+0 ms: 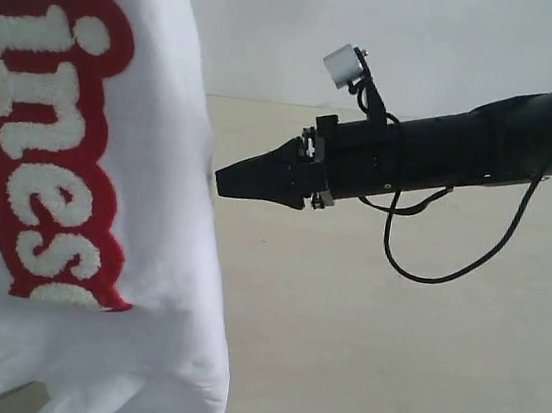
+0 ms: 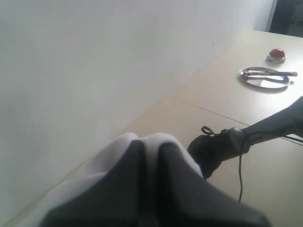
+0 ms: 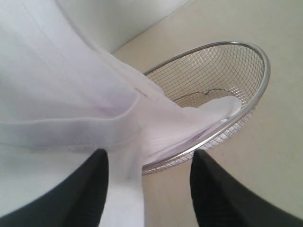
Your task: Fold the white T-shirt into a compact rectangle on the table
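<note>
The white T-shirt [image 1: 169, 254] hangs in the air on the left of the exterior view, its red patch with white lettering facing the camera. My left gripper [image 2: 151, 144] is shut on a bunch of its white cloth [image 2: 118, 147]; this gripper is outside the exterior view. My right gripper [image 1: 229, 181] reaches in from the right, its tip close to the shirt's edge. In the right wrist view it [image 3: 150, 156] stands open, with a hanging fold of the shirt [image 3: 71, 94] beyond one finger and part of the gap. The beige table [image 1: 388, 361] lies below.
A round wire-mesh basket [image 3: 227, 61] stands under the shirt, and the shirt's lower end trails into it. Far off on the table [image 2: 213, 99] are a metal plate [image 2: 264, 77] with utensils and a red button [image 2: 276, 55]. A pale wall runs behind.
</note>
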Controlling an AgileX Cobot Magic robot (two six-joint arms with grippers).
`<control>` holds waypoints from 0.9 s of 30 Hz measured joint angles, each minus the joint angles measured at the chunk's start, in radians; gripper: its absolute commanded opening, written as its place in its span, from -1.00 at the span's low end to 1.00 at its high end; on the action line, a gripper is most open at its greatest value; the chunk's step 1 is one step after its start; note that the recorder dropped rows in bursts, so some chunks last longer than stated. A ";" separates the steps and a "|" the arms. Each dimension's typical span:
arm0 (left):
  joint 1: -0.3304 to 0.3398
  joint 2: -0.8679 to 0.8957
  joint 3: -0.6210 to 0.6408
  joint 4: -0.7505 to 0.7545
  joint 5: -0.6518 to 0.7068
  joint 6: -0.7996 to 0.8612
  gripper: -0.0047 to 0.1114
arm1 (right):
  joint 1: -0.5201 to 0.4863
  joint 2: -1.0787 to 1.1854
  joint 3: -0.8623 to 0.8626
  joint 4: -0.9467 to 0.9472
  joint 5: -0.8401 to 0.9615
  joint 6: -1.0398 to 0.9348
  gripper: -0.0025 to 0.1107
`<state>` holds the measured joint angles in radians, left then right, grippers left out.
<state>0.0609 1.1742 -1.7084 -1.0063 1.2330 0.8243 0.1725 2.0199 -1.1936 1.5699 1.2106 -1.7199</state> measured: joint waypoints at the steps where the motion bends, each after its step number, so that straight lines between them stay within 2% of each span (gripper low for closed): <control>1: 0.000 0.000 0.000 0.000 0.000 0.000 -0.84 | 0.003 0.000 0.000 -0.002 0.000 -0.004 -0.13; 5: 0.000 0.000 0.000 0.000 0.000 -0.002 -0.84 | 0.009 0.000 0.000 -0.008 0.000 -0.013 -0.11; 13: 0.000 0.000 0.000 0.000 0.000 -0.005 -0.84 | 0.023 0.000 0.000 -0.016 0.000 -0.027 0.20; 23: 0.000 0.000 0.000 0.000 0.000 -0.004 -0.84 | 0.076 0.000 0.000 -0.013 0.002 -0.103 0.18; 25: 0.000 0.000 0.000 0.000 0.000 -0.007 -0.84 | 0.076 0.000 0.000 -0.007 0.002 -0.110 0.11; 27: 0.000 0.000 0.000 0.000 0.000 -0.009 -0.84 | 0.080 0.000 0.000 -0.006 0.002 -0.114 -0.06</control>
<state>0.0609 1.1742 -1.7084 -1.0063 1.2330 0.8153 0.2528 2.0199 -1.1936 1.5640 1.2123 -1.8342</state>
